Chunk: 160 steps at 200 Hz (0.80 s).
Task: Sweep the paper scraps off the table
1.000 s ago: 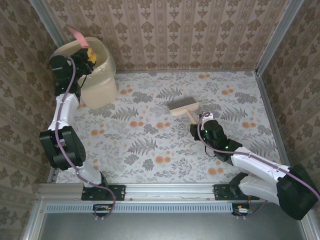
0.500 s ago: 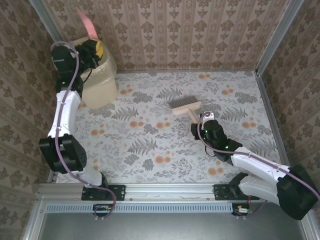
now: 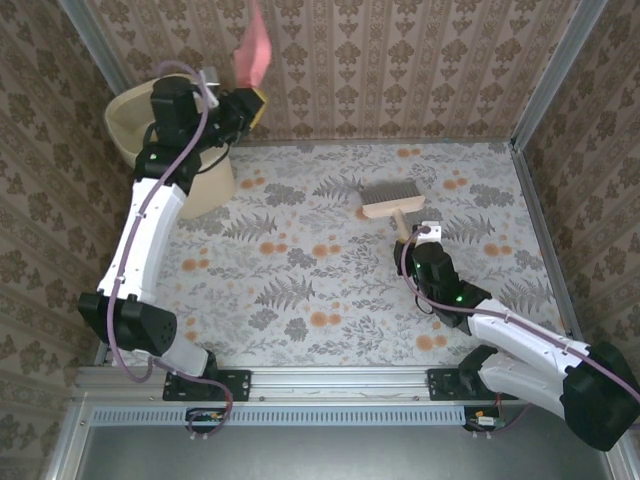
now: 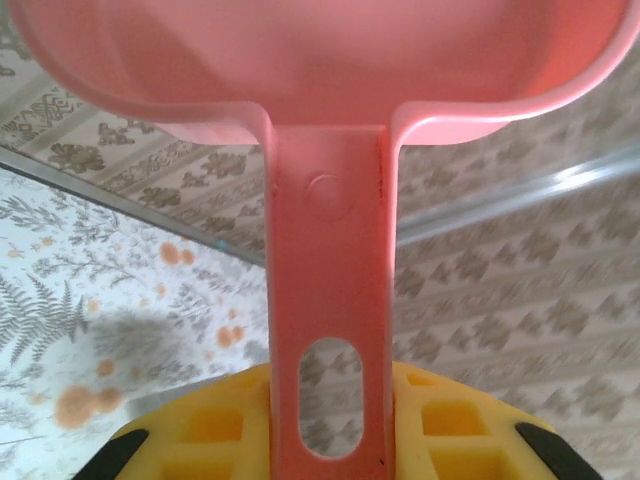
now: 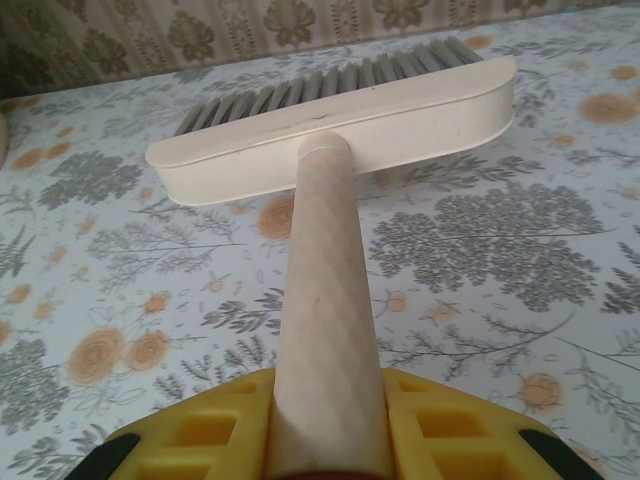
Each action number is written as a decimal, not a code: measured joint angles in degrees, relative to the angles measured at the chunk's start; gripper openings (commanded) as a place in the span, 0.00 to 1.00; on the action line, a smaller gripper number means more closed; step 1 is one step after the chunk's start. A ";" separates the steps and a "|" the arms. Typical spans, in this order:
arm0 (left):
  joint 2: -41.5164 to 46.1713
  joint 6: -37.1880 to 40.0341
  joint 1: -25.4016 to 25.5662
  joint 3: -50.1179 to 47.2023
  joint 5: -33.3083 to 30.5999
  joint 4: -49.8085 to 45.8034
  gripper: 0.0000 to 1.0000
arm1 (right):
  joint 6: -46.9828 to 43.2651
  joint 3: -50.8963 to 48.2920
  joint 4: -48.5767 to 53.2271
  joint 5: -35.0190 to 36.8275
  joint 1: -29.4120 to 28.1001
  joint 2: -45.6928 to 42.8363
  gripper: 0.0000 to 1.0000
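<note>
Jaws of the left gripper [image 4: 330, 440] clamped on the handle of a pink dustpan [image 4: 320, 70], pan raised high in front of the back wall [image 3: 400, 60], just beside a cream bin [image 3: 130, 115] in the far left corner. Jaws of the right gripper [image 5: 325, 430] closed around the wooden handle of a cream brush [image 5: 340, 120], brush head low at the table [image 3: 300, 290], right of centre toward the back; touching the cloth or just above it, impossible to tell. Across the fern-and-dot cloth, nothing to pick out but printed pattern. Paper scraps most likely in the bin by now, though its inside is too hidden to confirm. Sweeping and tipping apparently done. Probably left: setting dustpan and brush down, plus perhaps a last check of the cloth beneath the arms and along the edges.
</note>
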<state>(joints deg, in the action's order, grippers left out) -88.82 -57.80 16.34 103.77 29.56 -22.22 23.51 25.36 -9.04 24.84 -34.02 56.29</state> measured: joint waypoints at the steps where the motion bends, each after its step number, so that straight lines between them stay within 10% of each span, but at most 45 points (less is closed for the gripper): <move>1: -0.11 0.37 0.22 0.24 -0.13 -0.35 0.00 | 0.00 -0.07 0.02 0.20 0.00 -0.04 0.00; 83: -10.91 24.83 19.43 9.18 -15.41 -25.40 0.00 | 0.24 -3.02 0.00 6.49 2.25 -2.47 0.00; 160: -13.29 27.39 20.31 -12.11 -26.53 -26.64 0.00 | 0.66 -3.13 -0.02 6.56 3.50 3.65 0.00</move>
<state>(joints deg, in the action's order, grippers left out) -102.10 -30.41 36.64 91.66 3.03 -48.86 24.16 22.24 -9.06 31.40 -30.52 59.94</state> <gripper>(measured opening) 0.235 0.257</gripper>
